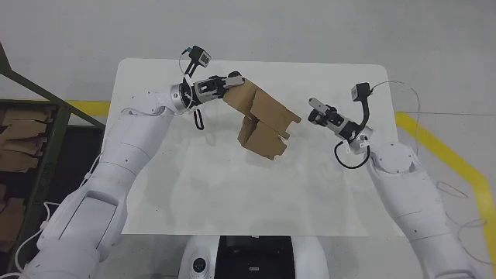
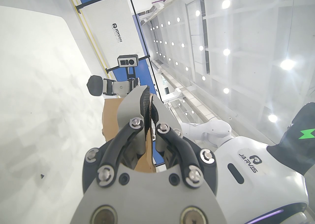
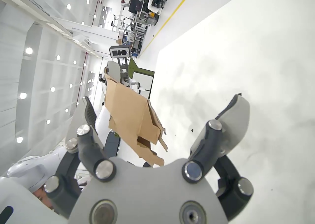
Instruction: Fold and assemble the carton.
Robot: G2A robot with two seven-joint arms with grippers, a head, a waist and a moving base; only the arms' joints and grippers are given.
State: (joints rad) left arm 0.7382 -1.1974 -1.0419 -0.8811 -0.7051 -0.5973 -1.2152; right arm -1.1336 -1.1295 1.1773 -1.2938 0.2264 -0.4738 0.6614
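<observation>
A brown cardboard carton (image 1: 263,120), partly unfolded with loose flaps, hangs tilted over the middle of the white table (image 1: 178,186). My left gripper (image 1: 235,80) is shut on the carton's far left edge and holds it up; in the left wrist view the cardboard edge (image 2: 147,136) is pinched between the fingers (image 2: 130,107). My right gripper (image 1: 315,111) stands open just right of the carton, a small gap away, with nothing between its fingers (image 3: 236,109). The right wrist view shows the carton (image 3: 130,112) ahead of the open jaws, its flaps hanging toward the table.
The table's front half is bare. A dark rack holding flat cardboard sheets (image 1: 23,136) stands off the table's left side. Yellow floor tape (image 1: 434,143) runs past the right side. Small dark specks (image 3: 192,130) lie on the table near the carton.
</observation>
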